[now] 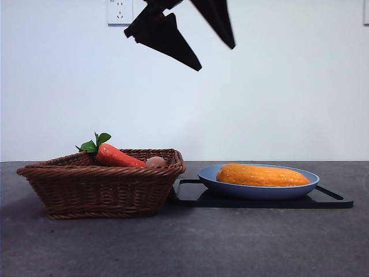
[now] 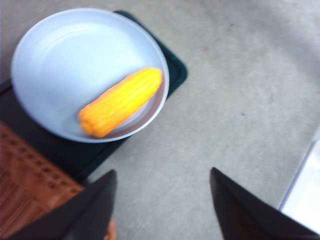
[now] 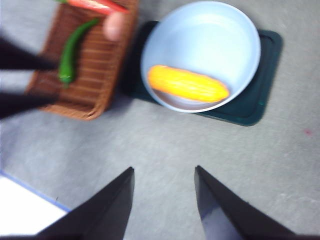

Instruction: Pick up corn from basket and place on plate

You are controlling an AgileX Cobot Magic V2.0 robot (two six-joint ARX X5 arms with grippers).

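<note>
The yellow-orange corn (image 1: 262, 175) lies on its side in the blue plate (image 1: 214, 178), right of the wicker basket (image 1: 101, 187). The left wrist view shows the corn (image 2: 121, 101) near the plate's rim (image 2: 30, 45). The right wrist view shows the corn (image 3: 188, 83) in the plate (image 3: 210, 25) beside the basket (image 3: 95, 75). My left gripper (image 2: 162, 172) is open and holds nothing. It hangs high over the gap between basket and plate (image 1: 215, 56). Open and bare as well, my right gripper (image 3: 164, 168) is well above the table.
In the basket are a red-orange carrot (image 1: 118, 156) with green leaves, a pinkish egg-like ball (image 1: 155, 162) and a green pepper (image 3: 70, 52). The plate sits on a flat black tray (image 1: 331, 200). A wall socket (image 1: 120, 11) is behind.
</note>
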